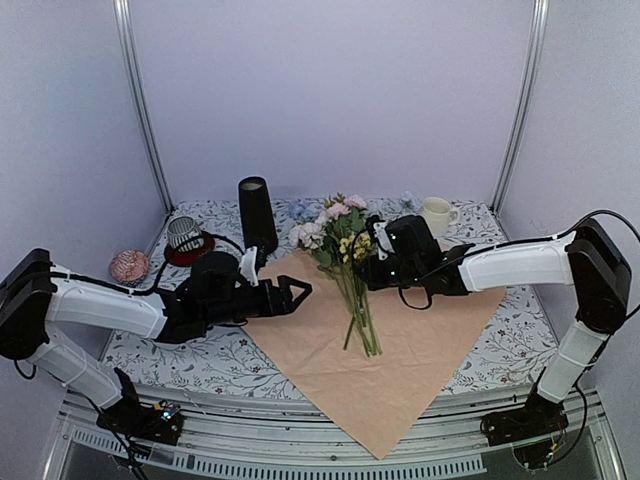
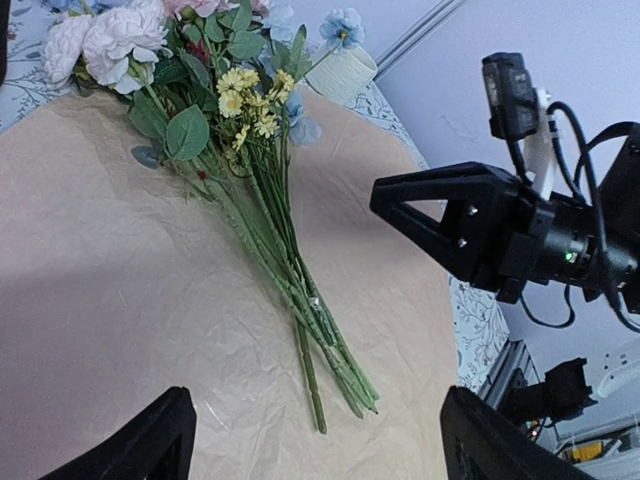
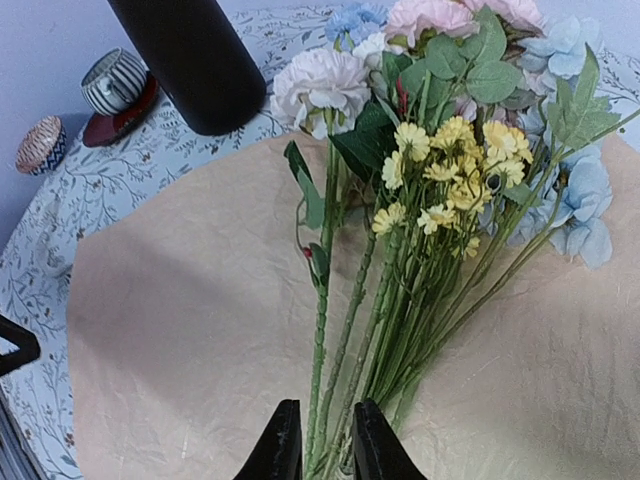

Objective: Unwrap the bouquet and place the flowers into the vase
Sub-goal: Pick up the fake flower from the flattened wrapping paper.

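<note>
The bouquet is unwrapped: its tan paper (image 1: pixel 420 350) lies spread flat, and the flowers (image 1: pixel 352 270) rest on it, blooms toward the back and stem ends toward me. The tall black vase (image 1: pixel 257 213) stands upright behind the paper's left corner. My right gripper (image 1: pixel 365 262) hovers just above the middle of the stems (image 3: pixel 345 330). Its jaws stand a narrow gap apart with stems showing in the gap, and the left wrist view shows it clear of them. My left gripper (image 1: pixel 297 291) is wide open and empty, well above the paper, left of the stem ends (image 2: pixel 330 380).
A cream mug (image 1: pixel 436 215) stands at the back right. A striped grey cup (image 1: pixel 184 233) on a red saucer and a pink bowl (image 1: pixel 129 265) sit at the left. The paper's near corner hangs over the table's front edge (image 1: pixel 380 440).
</note>
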